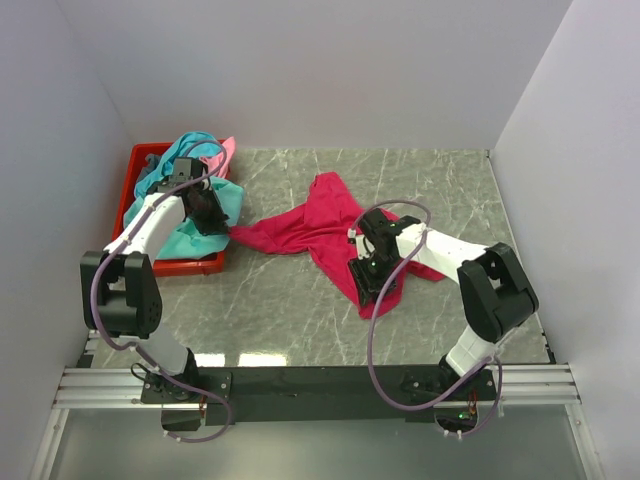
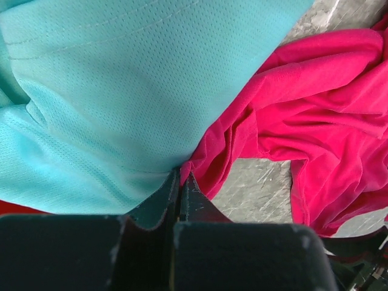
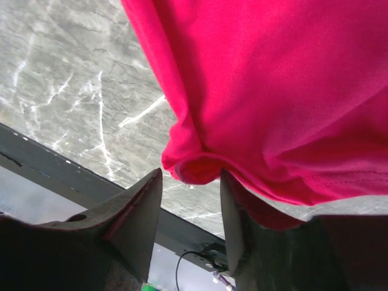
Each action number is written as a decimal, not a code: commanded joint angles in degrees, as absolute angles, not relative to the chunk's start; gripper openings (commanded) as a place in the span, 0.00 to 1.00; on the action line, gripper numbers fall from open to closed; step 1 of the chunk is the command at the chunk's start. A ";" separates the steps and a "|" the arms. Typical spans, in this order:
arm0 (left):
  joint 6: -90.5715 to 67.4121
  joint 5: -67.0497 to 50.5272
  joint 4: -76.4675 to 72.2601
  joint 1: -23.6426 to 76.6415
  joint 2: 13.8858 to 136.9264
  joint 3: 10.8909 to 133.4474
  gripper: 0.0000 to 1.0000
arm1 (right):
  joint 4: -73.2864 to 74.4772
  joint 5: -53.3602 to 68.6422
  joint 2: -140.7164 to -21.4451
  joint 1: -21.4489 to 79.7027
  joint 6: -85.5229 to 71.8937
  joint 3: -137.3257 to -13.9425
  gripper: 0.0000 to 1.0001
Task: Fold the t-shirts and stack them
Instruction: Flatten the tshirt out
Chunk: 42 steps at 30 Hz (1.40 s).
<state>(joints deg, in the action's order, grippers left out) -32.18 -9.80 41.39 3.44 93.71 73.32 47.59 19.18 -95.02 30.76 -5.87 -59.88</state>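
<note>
The crumpled magenta-red cloth t-shirt [image 1: 318,228] lies across the middle of the grey marbled desk [image 1: 450,190]. Its long axis runs from the left, where one end reaches the red plastic bin [image 1: 140,160] in the far-left corner, toward the right edge, and a tail trails toward the near edge. The right pincer [image 3: 191,176] sits at that tail. Its jaws stand apart with a rolled hem of the shirt lodged between them, not yet clamped. The right arm is the nearer one to this end, and closing here would likely take the hem. The left pincer [image 2: 180,180] is pressed together at the bin's right side, just where the teal mesh-cloth t-shirt [image 2: 109,91] meets the magenta-red one. It may be nipping a thin edge of cloth, but the wrist view does not settle which shirt, if any. A light pink t-shirt [image 1: 228,150] lies in the bin beyond the teal one.
</note>
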 commanded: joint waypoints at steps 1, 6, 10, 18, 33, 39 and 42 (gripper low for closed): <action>-31.55 -10.90 40.78 3.25 94.48 74.35 0.00 | 47.03 18.19 -95.36 31.38 -6.33 -59.33 0.47; -31.11 -11.43 40.78 3.25 95.36 75.58 0.00 | 46.14 18.90 -96.15 31.55 -8.00 -58.80 0.17; -30.94 -11.43 40.78 3.25 95.62 76.11 0.00 | 45.79 18.81 -95.71 31.46 -8.35 -58.18 0.00; -30.76 -11.60 41.92 2.90 95.10 77.34 0.00 | 48.34 15.30 -90.71 27.26 -10.98 -62.22 0.00; -37.43 -22.75 40.61 -1.57 97.99 95.08 0.00 | 53.79 10.54 -85.08 -1.21 -11.25 -95.16 0.00; -42.18 -30.31 34.56 -2.99 101.77 110.37 0.01 | 50.19 13.44 -87.71 -7.20 -13.53 -112.39 0.00; -46.04 -35.76 28.32 -3.69 103.71 115.21 0.01 | 49.31 14.50 -89.91 -8.79 -13.62 -119.78 0.00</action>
<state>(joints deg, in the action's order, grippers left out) -41.43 -28.42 36.64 -2.96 103.07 110.24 51.72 12.69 -88.58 -7.79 -12.82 -114.34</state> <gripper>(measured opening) 0.022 0.008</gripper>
